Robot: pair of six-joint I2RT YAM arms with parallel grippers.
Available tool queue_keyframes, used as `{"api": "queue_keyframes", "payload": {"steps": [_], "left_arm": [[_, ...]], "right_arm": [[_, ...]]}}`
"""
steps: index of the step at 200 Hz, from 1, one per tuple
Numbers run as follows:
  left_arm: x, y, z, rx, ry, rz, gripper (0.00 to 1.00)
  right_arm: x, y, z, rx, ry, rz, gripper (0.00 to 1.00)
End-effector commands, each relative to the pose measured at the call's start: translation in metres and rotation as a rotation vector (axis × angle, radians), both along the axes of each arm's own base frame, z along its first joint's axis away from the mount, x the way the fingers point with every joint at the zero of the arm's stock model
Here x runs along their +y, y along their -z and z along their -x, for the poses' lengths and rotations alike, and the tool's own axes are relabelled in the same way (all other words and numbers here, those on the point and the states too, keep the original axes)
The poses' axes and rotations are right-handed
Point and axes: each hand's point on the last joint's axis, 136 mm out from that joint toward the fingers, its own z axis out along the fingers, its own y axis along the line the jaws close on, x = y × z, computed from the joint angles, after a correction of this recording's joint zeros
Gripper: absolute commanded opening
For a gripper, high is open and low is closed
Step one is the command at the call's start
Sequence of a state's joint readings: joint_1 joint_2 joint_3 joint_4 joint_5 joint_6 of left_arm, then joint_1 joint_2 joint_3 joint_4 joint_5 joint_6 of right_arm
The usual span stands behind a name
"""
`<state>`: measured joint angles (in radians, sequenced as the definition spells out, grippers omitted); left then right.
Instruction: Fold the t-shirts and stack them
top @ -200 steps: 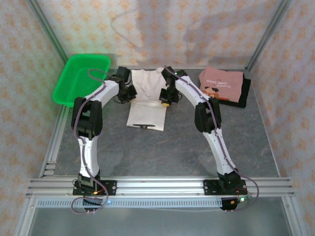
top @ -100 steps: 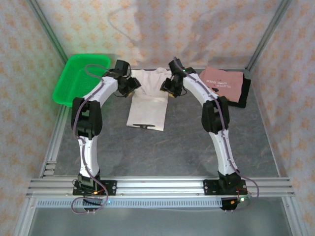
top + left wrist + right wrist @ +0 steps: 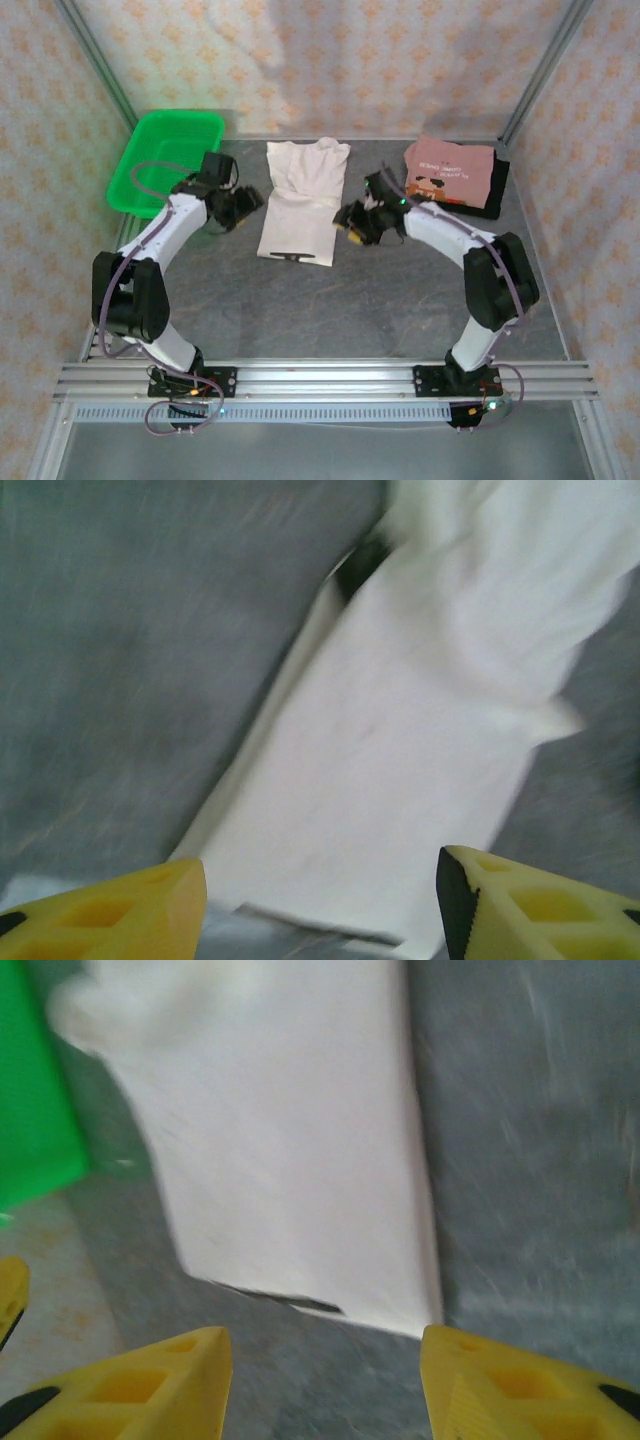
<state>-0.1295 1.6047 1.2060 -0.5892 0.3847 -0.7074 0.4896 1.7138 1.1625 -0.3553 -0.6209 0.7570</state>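
White tee (image 3: 303, 200) lies flat at 12 o'clock on the table (image 3: 350, 300), folded into a narrow strip running 12 to 6, collar end far, small dark print at the near hem. Pink tee (image 3: 450, 172) sits folded at 2 o'clock on top of the black tee (image 3: 498, 186), which shows as a dark border along its right side; that stack is well apart from the white one. Left gripper (image 3: 245, 200) is at the strip's 9 o'clock, just beside its edge, yellow fingers (image 3: 130, 910) spread wide, nothing between them. Right gripper (image 3: 350, 215) is at the strip's 4 o'clock, just off the edge, also released and gripping nothing. Both wrist views are motion-blurred, but neither gripper touches cloth. Green basket (image 3: 165, 150) at 10 o'clock, against the left rail.
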Motion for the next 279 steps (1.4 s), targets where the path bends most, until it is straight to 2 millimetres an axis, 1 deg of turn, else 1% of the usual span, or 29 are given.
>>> {"api": "queue_keyframes", "payload": {"steps": [1, 19, 32, 45, 55, 72, 99, 116, 135, 168, 200, 225, 236, 251, 264, 273, 279], "left_arm": [[-0.013, 0.041, 0.040, 0.117, 0.087, 0.037, 0.62], [-0.019, 0.060, 0.053, 0.138, 0.103, 0.065, 0.61], [-0.019, 0.070, 0.057, 0.159, 0.101, 0.068, 0.60], [-0.019, 0.079, 0.058, 0.173, 0.095, 0.071, 0.60], [-0.021, 0.084, 0.056, 0.167, 0.090, 0.083, 0.60], [-0.021, 0.090, 0.053, 0.167, 0.083, 0.083, 0.60], [-0.021, 0.094, 0.044, 0.152, 0.066, 0.085, 0.58], [-0.021, 0.096, 0.039, 0.151, 0.059, 0.085, 0.57], [-0.020, 0.099, 0.033, 0.143, 0.048, 0.083, 0.56], [-0.026, 0.101, 0.020, 0.124, 0.039, 0.110, 0.51], [-0.036, 0.099, 0.010, 0.109, 0.053, 0.136, 0.41], [-0.049, 0.098, 0.002, 0.102, 0.064, 0.135, 0.28], [-0.057, 0.096, -0.001, 0.101, 0.080, 0.125, 0.22], [-0.062, 0.096, 0.001, 0.104, 0.079, 0.117, 0.14], [-0.061, 0.097, 0.006, 0.116, 0.068, 0.109, 0.07], [-0.056, 0.095, 0.011, 0.121, 0.066, 0.090, 0.02], [-0.053, 0.092, 0.016, 0.122, 0.074, 0.070, 0.01]], "right_arm": [[0.034, -0.002, 0.021, 0.000, -0.002, -0.127, 0.53], [0.049, 0.018, 0.036, 0.050, 0.012, -0.164, 0.52], [0.056, 0.029, 0.043, 0.074, 0.010, -0.167, 0.52], [0.056, 0.038, 0.045, 0.083, 0.018, -0.149, 0.52], [0.057, 0.040, 0.045, 0.083, 0.019, -0.149, 0.51], [0.053, 0.043, 0.044, 0.079, 0.024, -0.119, 0.51], [0.052, 0.051, 0.043, 0.090, 0.022, -0.091, 0.48], [0.048, 0.057, 0.042, 0.094, 0.031, -0.062, 0.48], [0.045, 0.060, 0.039, 0.096, 0.035, -0.035, 0.47], [0.041, 0.064, 0.031, 0.092, 0.055, -0.007, 0.44], [0.031, 0.074, 0.024, 0.105, 0.091, 0.042, 0.32], [0.027, 0.076, 0.019, 0.104, 0.112, 0.058, 0.21], [0.026, 0.077, 0.016, 0.106, 0.127, 0.062, 0.14], [0.025, 0.075, 0.015, 0.098, 0.150, 0.051, 0.07], [0.023, 0.072, 0.017, 0.094, 0.160, 0.049, 0.00], [0.019, 0.068, 0.021, 0.095, 0.157, 0.053, 0.00], [0.018, 0.065, 0.024, 0.095, 0.151, 0.056, 0.00]]}}
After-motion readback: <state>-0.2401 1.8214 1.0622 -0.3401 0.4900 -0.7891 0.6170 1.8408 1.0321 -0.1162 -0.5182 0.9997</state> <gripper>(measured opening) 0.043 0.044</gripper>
